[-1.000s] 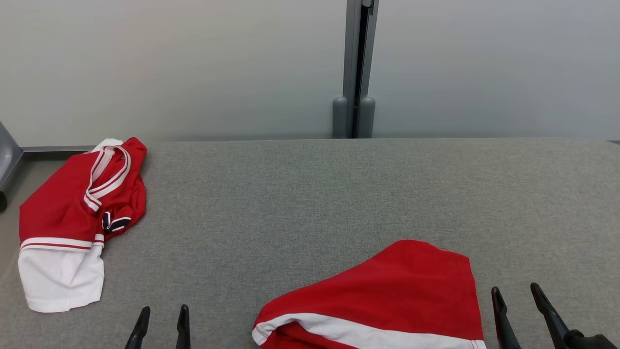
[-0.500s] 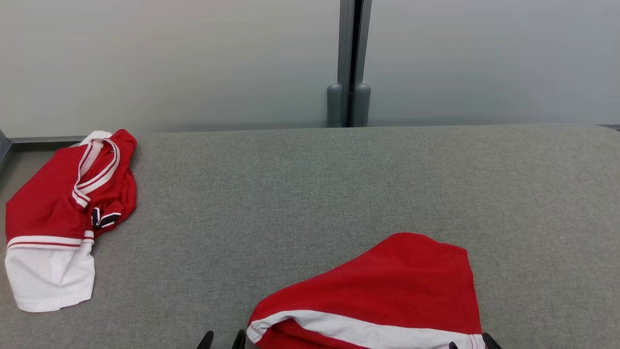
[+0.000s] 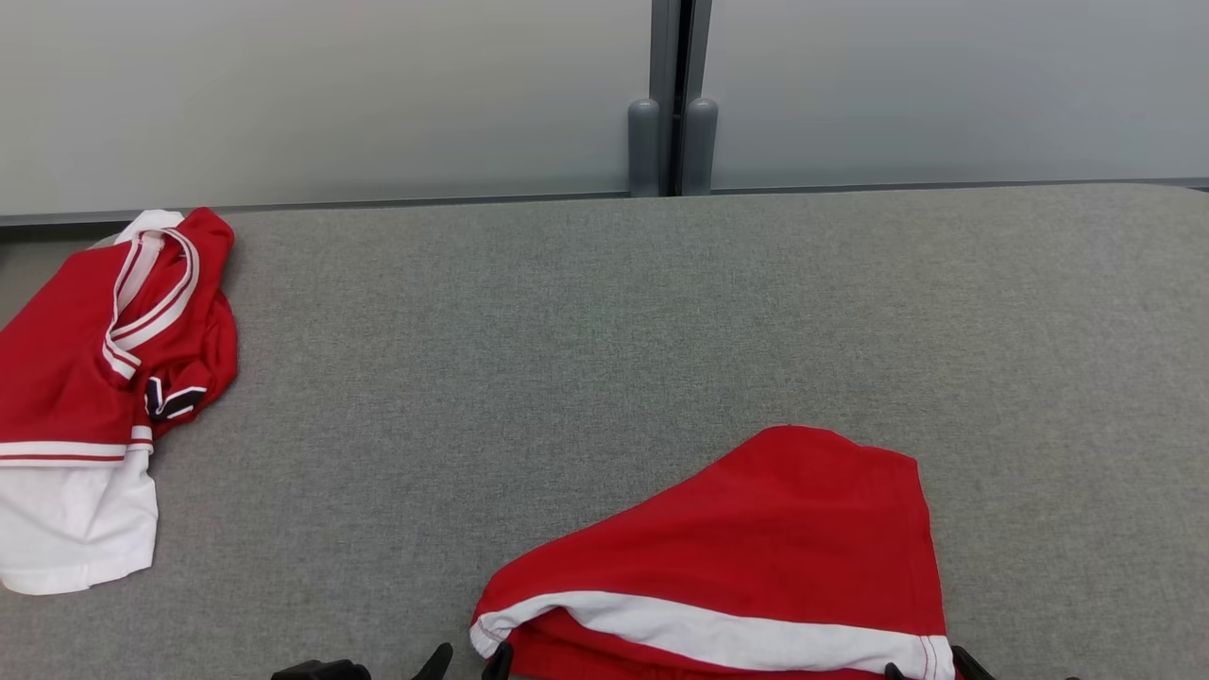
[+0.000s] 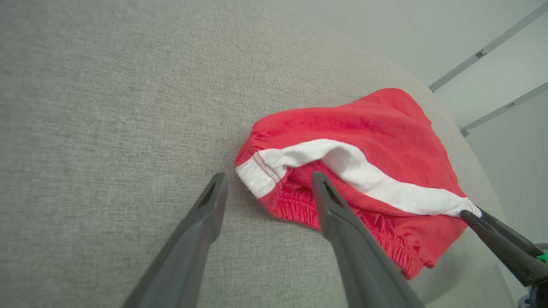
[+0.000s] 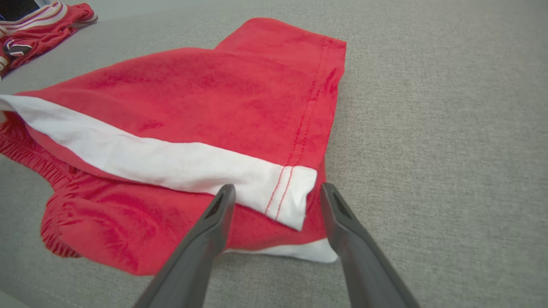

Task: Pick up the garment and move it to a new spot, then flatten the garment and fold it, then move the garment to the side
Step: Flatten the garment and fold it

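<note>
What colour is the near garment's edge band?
White band on red garment; clearest in right wrist view.

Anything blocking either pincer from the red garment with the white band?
Nothing visible does. The open left pincer straddles one end of the crumpled red garment with a white band, and the open right pincer straddles the other end. Both are over the grey fabric tabletop.

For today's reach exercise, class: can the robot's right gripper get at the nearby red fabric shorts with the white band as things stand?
Likely yes: the open right gripper straddles a corner of the red fabric shorts with the white band, nothing lying between them.
</note>
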Controlling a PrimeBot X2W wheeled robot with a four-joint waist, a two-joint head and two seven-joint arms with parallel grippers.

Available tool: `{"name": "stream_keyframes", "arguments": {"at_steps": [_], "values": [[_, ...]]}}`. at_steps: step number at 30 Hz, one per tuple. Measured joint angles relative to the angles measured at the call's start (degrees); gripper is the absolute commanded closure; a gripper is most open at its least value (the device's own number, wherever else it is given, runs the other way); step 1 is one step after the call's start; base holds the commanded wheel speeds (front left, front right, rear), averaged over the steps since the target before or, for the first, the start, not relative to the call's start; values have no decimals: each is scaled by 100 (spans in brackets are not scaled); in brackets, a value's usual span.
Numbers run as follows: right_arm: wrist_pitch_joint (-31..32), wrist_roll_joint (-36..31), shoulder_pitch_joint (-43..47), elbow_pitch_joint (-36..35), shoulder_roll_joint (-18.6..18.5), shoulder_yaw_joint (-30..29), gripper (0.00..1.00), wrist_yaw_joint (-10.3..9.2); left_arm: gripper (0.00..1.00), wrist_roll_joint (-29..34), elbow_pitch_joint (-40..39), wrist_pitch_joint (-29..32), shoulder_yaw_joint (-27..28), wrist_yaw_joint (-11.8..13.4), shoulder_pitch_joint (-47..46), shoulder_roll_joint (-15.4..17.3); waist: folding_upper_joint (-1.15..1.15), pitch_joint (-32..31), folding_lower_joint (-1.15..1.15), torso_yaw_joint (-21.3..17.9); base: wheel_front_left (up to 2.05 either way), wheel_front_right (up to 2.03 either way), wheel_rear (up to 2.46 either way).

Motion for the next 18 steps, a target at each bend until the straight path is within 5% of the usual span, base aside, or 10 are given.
{"name": "stream_keyframes", "arguments": {"at_steps": [18], "values": [[487,256,29,-480,-187,197,1,0,0,-152,-16,230,-71,118,-9,10,0,226,0,54,0,0,0]]}}
